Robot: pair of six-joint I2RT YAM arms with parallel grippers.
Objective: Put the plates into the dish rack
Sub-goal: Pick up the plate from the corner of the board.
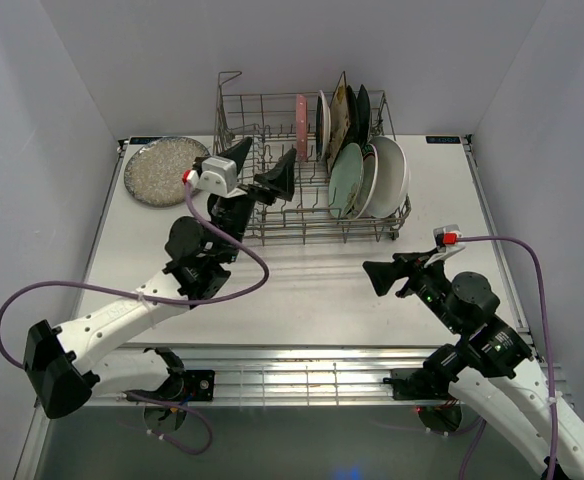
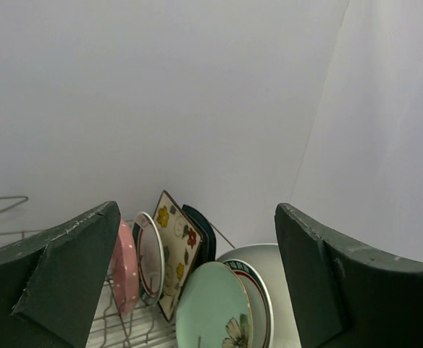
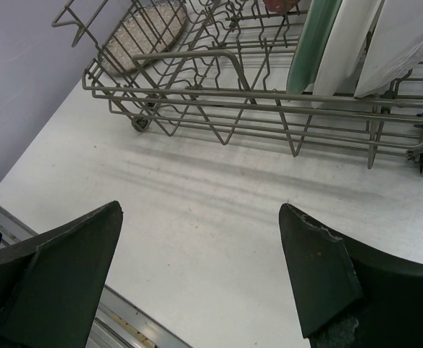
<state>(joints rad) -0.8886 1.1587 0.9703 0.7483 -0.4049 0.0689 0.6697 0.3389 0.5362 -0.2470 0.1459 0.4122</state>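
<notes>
Silver and speckled, the last round plate lies flat on the table, just beside the far left corner of the dish rack. I judge it to be the step in hand. My left gripper hangs over the rack's bare left half with its jaws spread wide and nothing between them. My right gripper is just as spread and empty, well above the table in front of the rack.

A plate lying flat gives me little rim to catch, so I would come in low from its near edge, slip one finger under the lip and pinch the rim, not the face. Then I would stand it on edge and drop it between free tines left of the pink plate.

The others stand upright in the right half: a cream floral square plate, a pale green plate and a white oval plate among them.
</notes>
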